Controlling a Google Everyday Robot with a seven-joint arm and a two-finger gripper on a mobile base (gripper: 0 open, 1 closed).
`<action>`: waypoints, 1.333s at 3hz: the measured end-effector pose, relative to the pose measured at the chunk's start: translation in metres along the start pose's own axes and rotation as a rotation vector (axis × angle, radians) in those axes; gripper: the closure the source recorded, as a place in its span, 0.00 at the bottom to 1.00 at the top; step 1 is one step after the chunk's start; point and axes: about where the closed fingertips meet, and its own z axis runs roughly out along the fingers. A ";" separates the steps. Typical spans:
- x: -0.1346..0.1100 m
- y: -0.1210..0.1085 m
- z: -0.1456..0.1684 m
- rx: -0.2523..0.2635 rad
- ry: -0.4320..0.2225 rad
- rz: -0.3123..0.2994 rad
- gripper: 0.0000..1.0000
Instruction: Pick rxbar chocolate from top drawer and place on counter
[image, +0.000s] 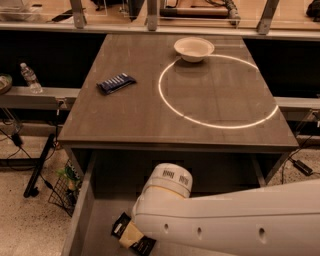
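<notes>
Filling the middle of the view, the grey-brown surface (130, 115) is the widest thing, flat and rectangular. Below its near edge the robot's white arm (240, 225) crosses in from the right. The arm's rounded end, marked with dark vent slots, sits just under the front of the surface. The top drawer (100, 220) stands pulled out beneath that same near edge, its low left wall and part of its plain floor showing beside the arm. On the right half of the surface lies a bright white ring of light (220, 126). A pale bowl (194, 48) sits upright at the far side of the surface, on the ring's far arc. A dark blue wrapped bar (116, 83) lies flat on the left part of the surface, well apart from the bowl. The rxbar chocolate (120, 226) — a black wrapper with white lettering — lies askew on the drawer floor, below the surface's near edge and toward its left. The claw (131, 234), tan at its tip, sits over the wrapper's middle — whether it is wide, narrow or holding the bar I cannot tell. A small water bottle (30, 77) stands upright on a lower ledge off the left side of the surface.
</notes>
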 end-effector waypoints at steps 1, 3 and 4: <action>-0.002 0.005 0.014 0.003 0.006 0.028 0.00; 0.006 0.008 0.029 0.021 0.003 0.030 0.46; 0.004 0.007 0.024 0.021 0.003 0.030 0.70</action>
